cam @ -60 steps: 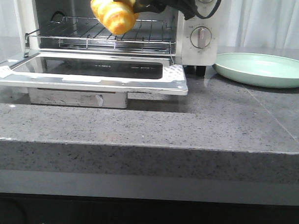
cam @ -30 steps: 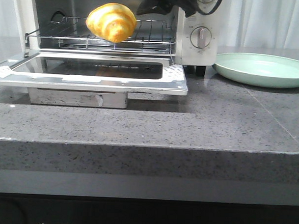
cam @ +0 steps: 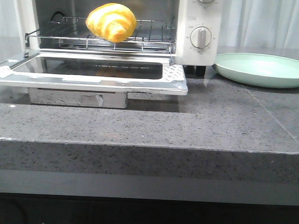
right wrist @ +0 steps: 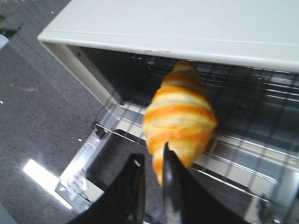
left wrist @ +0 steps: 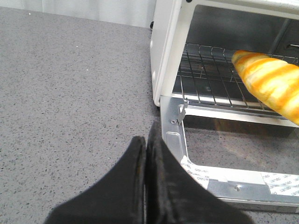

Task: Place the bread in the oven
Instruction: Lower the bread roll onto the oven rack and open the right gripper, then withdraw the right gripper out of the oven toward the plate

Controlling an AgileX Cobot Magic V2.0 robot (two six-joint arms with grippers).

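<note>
On the wire rack (cam: pixel 142 35) of the oven (cam: pixel 189 34), near its front edge and about midway across, sits the bread (cam: pixel 112 22). Glossy golden-yellow, orange-brown stripes, one tapered end toward the rear of the cavity in the right wrist view. Nothing grips it in any view.

Oven door (cam: pixel 92 70) is fully down, lying flat and level out over the counter (cam: pixel 139 126), its glass pane facing up with a faint orange reflection under the bread. Two round dials on the white panel at the oven's right; the lower dial (cam: pixel 200 37) has its pointer upright. One black foot visible below that panel.

Pale green plate (cam: pixel 264 69) rests on the counter just right of the oven, apart from it, nothing on it.

Neither arm shows in the front view. Left gripper (left wrist: pixel 145 154), seen only from its own wrist camera: black fingers pressed together, no gap, holding nothing. It hangs over bare grey counter just off the hinge-side corner of the open door, outside the oven.

Right gripper (right wrist: pixel 152 179), from its wrist camera: fingers close together with only a narrow slit between them, nothing held. It sits in front of and above the oven opening; the bread's near end lies just beyond the fingertips, overlapping them in the picture, contact not discernible.
</note>
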